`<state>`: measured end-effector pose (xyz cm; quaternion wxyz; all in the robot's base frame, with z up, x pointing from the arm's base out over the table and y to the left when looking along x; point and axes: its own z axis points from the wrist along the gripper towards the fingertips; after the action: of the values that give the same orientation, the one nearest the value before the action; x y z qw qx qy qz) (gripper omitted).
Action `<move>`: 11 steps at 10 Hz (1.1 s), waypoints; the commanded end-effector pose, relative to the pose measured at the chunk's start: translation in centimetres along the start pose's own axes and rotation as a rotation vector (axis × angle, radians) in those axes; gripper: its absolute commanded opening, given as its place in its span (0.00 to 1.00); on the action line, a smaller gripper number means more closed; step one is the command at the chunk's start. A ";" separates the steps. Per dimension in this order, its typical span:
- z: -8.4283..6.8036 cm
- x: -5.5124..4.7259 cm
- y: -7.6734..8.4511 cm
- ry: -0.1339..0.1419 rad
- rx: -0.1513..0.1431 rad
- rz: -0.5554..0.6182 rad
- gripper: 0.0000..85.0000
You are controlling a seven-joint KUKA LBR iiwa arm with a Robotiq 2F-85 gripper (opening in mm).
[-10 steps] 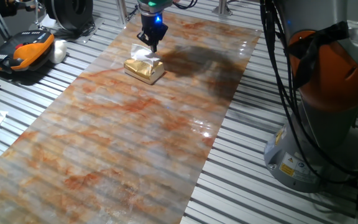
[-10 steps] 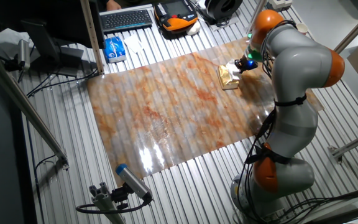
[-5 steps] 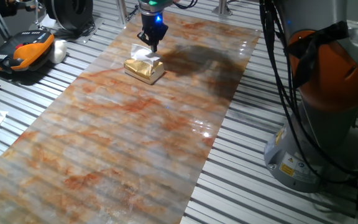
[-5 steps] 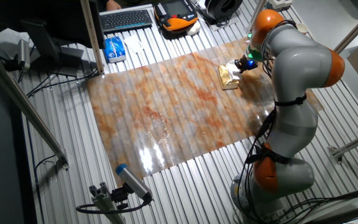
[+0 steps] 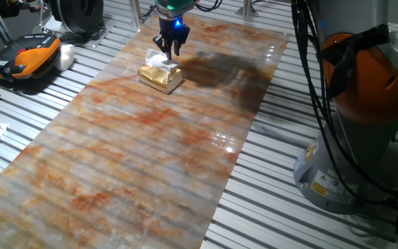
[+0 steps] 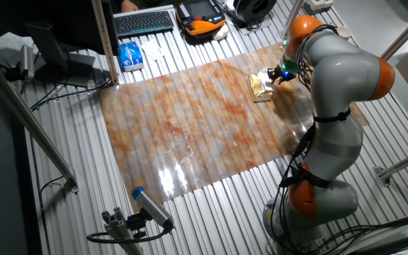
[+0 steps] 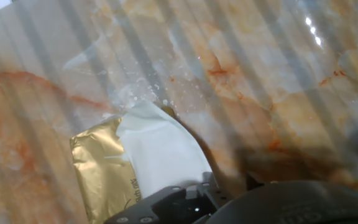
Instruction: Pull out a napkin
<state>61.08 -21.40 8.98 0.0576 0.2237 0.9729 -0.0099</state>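
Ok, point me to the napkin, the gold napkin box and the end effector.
napkin (image 7: 160, 146): hand view, middle of the white sheet.
gold napkin box (image 5: 159, 79): one fixed view, gold front side.
end effector (image 5: 170, 47): one fixed view, between the fingertips.

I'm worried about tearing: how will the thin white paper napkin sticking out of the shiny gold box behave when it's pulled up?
The thin white paper napkin looks soft and creased, so it will probably flop and bend rather than hold shape. It seems very light. The small shiny gold box also looks light, so it may lift or slide along. The tool sits just above it.
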 end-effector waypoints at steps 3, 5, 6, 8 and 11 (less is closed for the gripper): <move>0.4 0.4 0.6 -0.002 -0.003 0.018 0.40; 0.4 0.4 0.7 -0.008 -0.001 0.022 0.40; 0.6 0.6 0.9 -0.007 0.000 0.027 0.40; 1.0 1.0 1.6 -0.020 0.013 0.050 0.40; 0.6 0.7 1.2 -0.034 0.016 0.063 0.60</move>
<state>61.01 -20.13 8.40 0.0742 0.2547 0.9640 -0.0196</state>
